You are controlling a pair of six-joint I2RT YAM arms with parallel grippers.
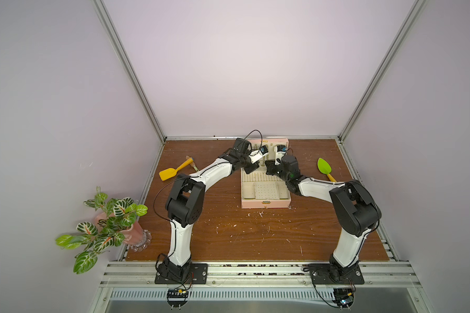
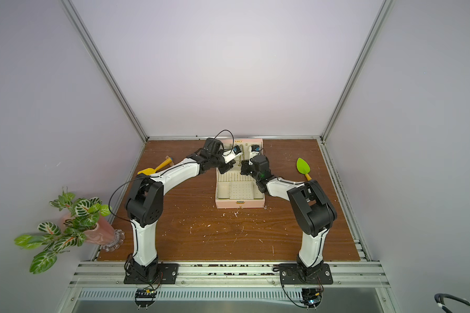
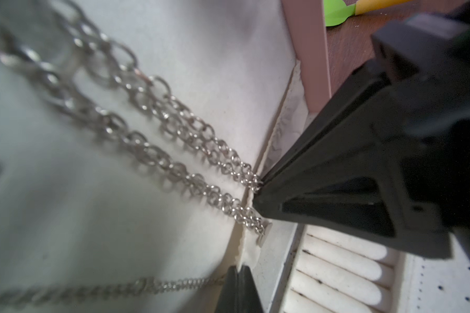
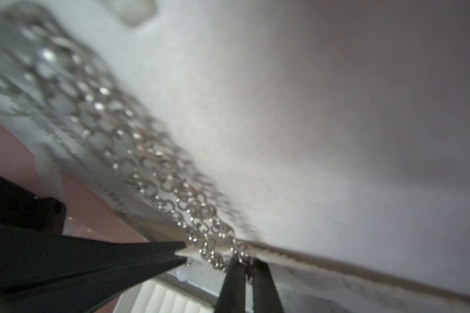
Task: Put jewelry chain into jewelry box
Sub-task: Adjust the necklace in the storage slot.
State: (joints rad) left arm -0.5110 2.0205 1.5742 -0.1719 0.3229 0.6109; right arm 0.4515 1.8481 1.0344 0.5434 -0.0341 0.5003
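At the right gripper (image 4: 246,261): I read it as pinched down on the bottom links of the jewelry chain (image 3: 220,151). Its black wedge tips meet at the seam where lid and base join.
Beside it, the left gripper (image 3: 239,268): closed too, at the same seam. Something pale sits at its tips and a thin strand (image 3: 160,284) runs up to them, but I cannot tell which it pinches.
Chain's place: inside the jewelry box (image 1: 253,203), lying in two strands against the cream lid lining (image 3: 201,54) of the raised lid, not down in the base.
Long axis: along the lining. From the right tips the chain runs away up the lid into blur.
Loose end: the second strand finishes in a small round piece (image 3: 266,230), free, between the two sets of tips.
Nearer arm: the right, since it has the chain. I judge the coming move is its own, drawing that end back and up toward the lid.
Materials: chunky open oval links in bright silvery metal, limp. The lining is matte and felt-like, the shell hard and pink.
Base: the ring rolls (image 3: 337,271) are soft cream ridges just past the seam, with the perforated panel (image 1: 266,191) beyond them.
Further out: the wooden table (image 1: 228,238) is flecked with white. A green spatula (image 1: 324,165) and a yellow spatula (image 1: 168,173) lie well apart from the box.
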